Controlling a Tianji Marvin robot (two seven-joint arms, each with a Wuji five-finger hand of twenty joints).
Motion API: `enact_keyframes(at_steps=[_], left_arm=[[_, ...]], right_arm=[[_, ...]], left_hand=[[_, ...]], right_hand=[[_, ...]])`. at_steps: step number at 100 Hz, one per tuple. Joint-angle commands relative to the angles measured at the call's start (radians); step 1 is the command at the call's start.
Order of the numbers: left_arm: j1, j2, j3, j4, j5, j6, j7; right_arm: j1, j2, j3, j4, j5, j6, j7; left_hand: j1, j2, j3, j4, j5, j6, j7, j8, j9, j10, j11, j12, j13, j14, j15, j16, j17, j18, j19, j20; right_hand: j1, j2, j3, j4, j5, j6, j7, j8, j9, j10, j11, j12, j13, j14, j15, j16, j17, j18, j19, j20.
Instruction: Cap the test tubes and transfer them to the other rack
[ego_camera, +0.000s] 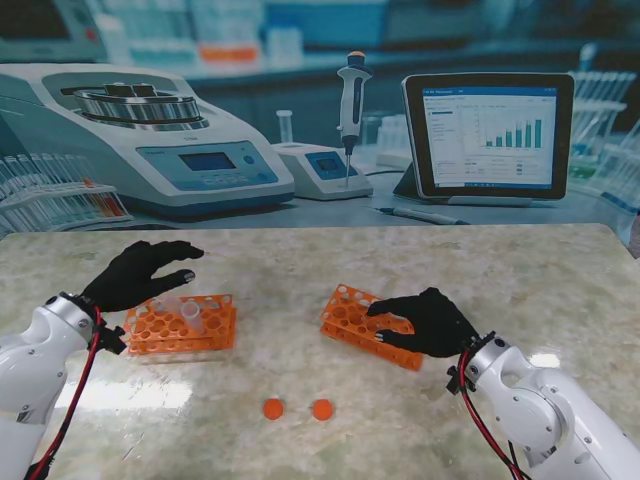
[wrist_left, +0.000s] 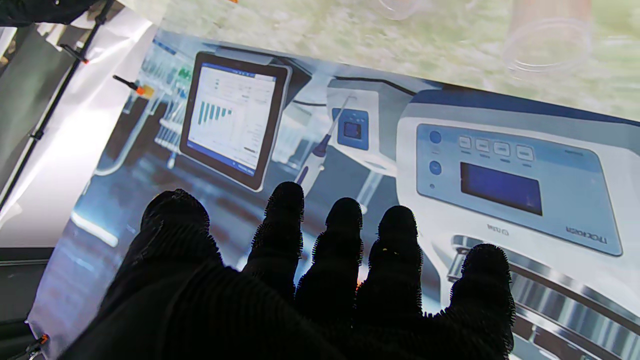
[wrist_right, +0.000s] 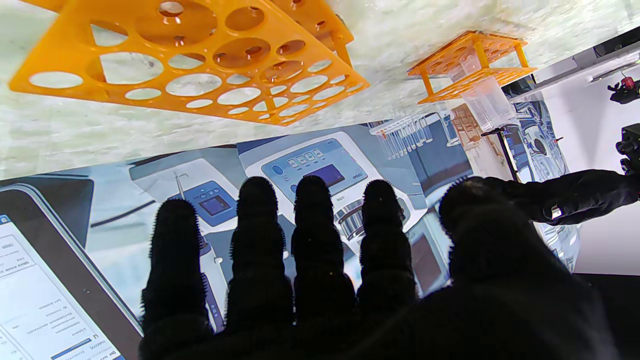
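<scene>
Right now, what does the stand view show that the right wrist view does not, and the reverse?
Only the stand view shows the two orange caps lying on the table nearer to me than both racks, and the whole right hand resting over the right rack.

Only the right wrist view shows the right rack's empty holes from close up, seen past the fingers.

Both show the left rack with clear uncapped tubes, and the open left hand over it.

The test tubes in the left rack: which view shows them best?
The stand view: the clear test tubes stand in the left rack, beside the left robot hand. The right wrist view shows them small and distant; the left wrist view catches only blurred rims.
</scene>
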Motion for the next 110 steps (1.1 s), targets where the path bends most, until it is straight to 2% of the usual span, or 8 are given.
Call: enact_keyframes(at_steps=[1,44,77,110], left_arm=[[0.008,0.002,-0.013,0.015,0.01,-0.004,0.007],[0.022,-0.002,-0.064,0.098,0.059,-0.016,0.054],[-0.009,-0.007,-0.055,0.191,0.071,-0.012,0.101],[-0.036,-0.007,-0.042,0.264,0.084,-0.024,0.124]], right_arm=[[-0.003,0.0,-0.005,0.0,-0.001,0.004,0.006],[0.003,0.002,-0.01,0.002,0.0,0.004,0.015],[0.004,0.003,-0.017,-0.003,-0.001,0.011,0.021],[0.002,0.004,-0.019,-0.015,0.0,0.019,0.035]], left_hand=[[-0.004,0.006,0.004,0.007,-0.012,0.007,-0.033,-0.015,-0.026,-0.023,-0.016,-0.014,-0.036,-0.029,-0.017,-0.015,-0.015,-0.028,-0.055,-0.023],[-0.005,-0.011,0.005,0.006,-0.036,0.014,-0.052,-0.025,-0.039,-0.025,-0.018,-0.015,-0.043,-0.03,-0.018,-0.018,-0.016,-0.027,-0.063,-0.018],[0.005,-0.046,0.005,0.005,-0.046,0.061,-0.07,-0.038,-0.049,-0.021,-0.019,-0.016,-0.046,-0.027,-0.017,-0.019,-0.015,-0.023,-0.063,-0.014],[-0.006,-0.091,0.001,-0.002,-0.042,0.072,-0.079,-0.045,-0.056,-0.02,-0.021,-0.017,-0.055,-0.026,-0.02,-0.02,-0.014,-0.017,-0.063,-0.012]], right_hand=[[-0.009,0.04,-0.013,0.023,0.005,-0.002,-0.01,0.007,-0.005,0.007,0.005,0.005,-0.026,0.002,-0.004,0.012,-0.017,0.002,-0.013,0.011],[-0.009,0.04,-0.014,0.023,0.004,-0.002,-0.01,0.008,-0.005,0.009,0.004,0.006,-0.028,0.003,-0.005,0.012,-0.018,0.002,-0.014,0.013],[-0.008,0.04,-0.014,0.023,0.006,-0.003,-0.009,0.008,-0.006,0.005,0.004,0.006,-0.028,0.001,-0.005,0.011,-0.018,0.002,-0.015,0.014],[-0.008,0.04,-0.014,0.023,0.005,-0.001,-0.01,0.009,-0.005,0.009,0.004,0.007,-0.029,0.003,-0.005,0.011,-0.019,0.003,-0.016,0.014]])
